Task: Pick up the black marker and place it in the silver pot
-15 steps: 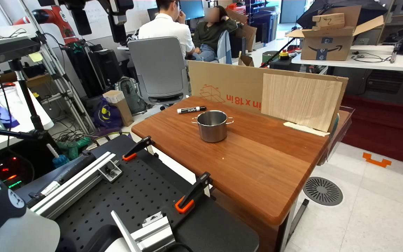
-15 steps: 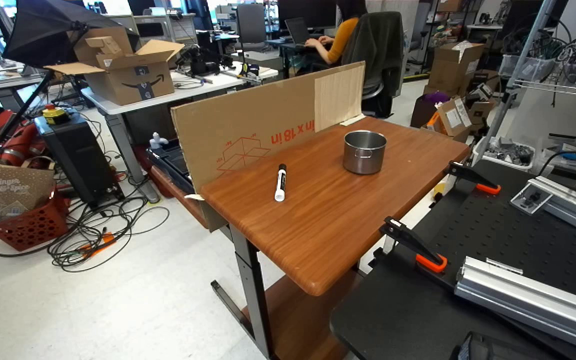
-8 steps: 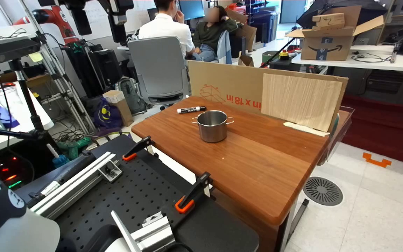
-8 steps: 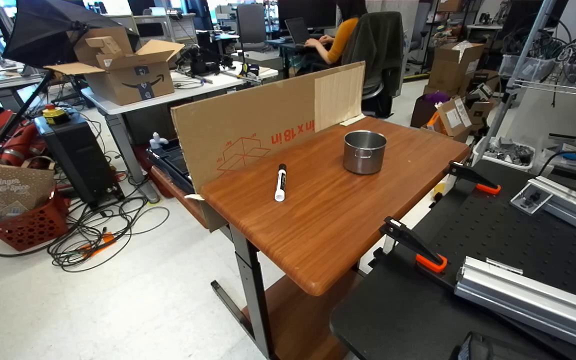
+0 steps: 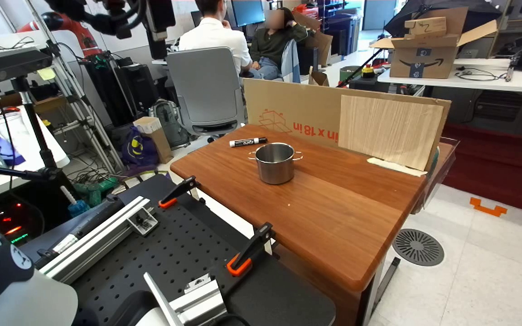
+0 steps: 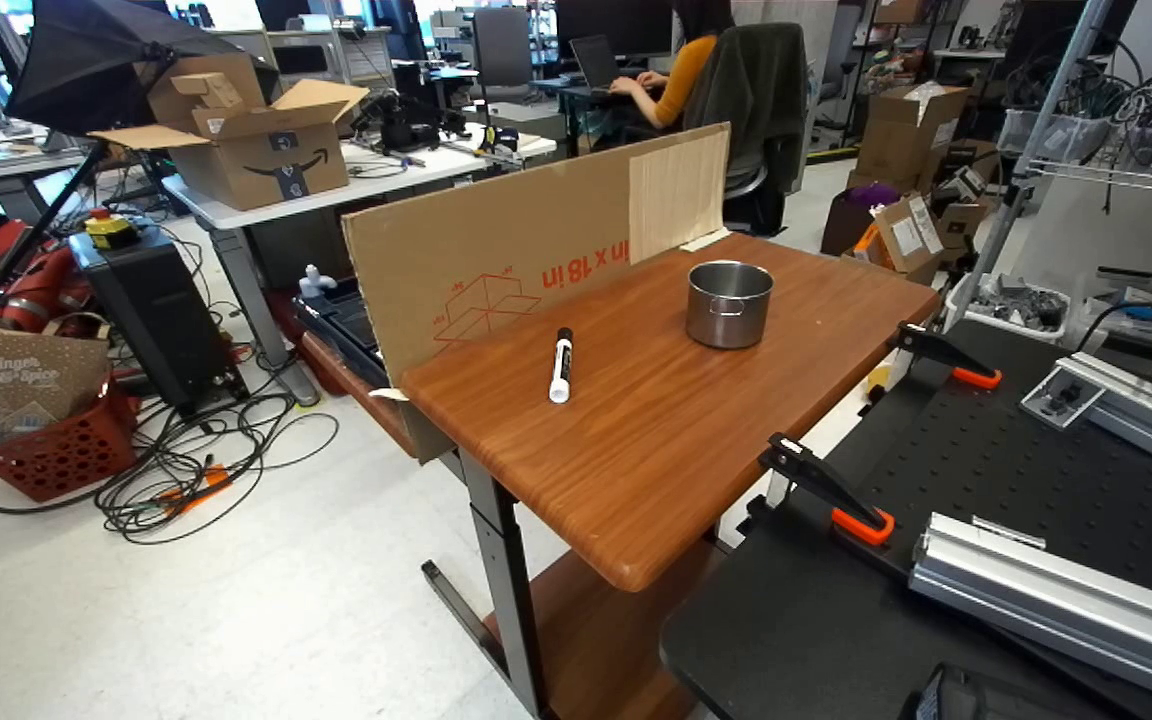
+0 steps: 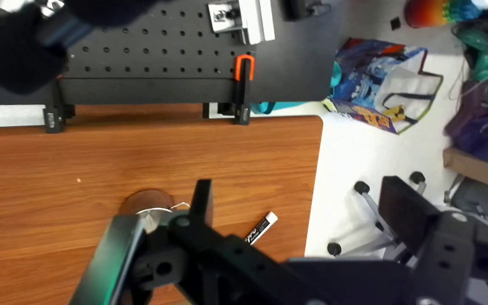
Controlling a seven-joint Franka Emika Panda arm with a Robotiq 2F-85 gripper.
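Note:
The black marker, with a white end, lies on the wooden table in both exterior views (image 5: pixel 248 141) (image 6: pixel 561 366). The silver pot stands upright beside it, apart from it, in both exterior views (image 5: pixel 275 165) (image 6: pixel 729 308). In the wrist view my gripper (image 7: pixel 301 194) is open with its fingers wide apart and nothing between them, high above the table. There the marker (image 7: pixel 262 227) shows partly, its lower end hidden by the gripper. The pot (image 7: pixel 151 218) is mostly hidden behind the left finger. In an exterior view a dark finger (image 5: pixel 157 47) of the gripper shows at the top left.
A cardboard panel (image 5: pixel 297 111) stands upright along the far edge of the wooden table (image 5: pixel 333 213). Orange-and-black clamps (image 5: pixel 252 249) hold the near edge by a black perforated board (image 5: pixel 184 244) with metal rails. A grey chair (image 5: pixel 206 86) stands beyond the table's edge.
In an exterior view my gripper, high at the top left, has turned, so its two fingers no longer show side by side. The marker and the pot have not moved.

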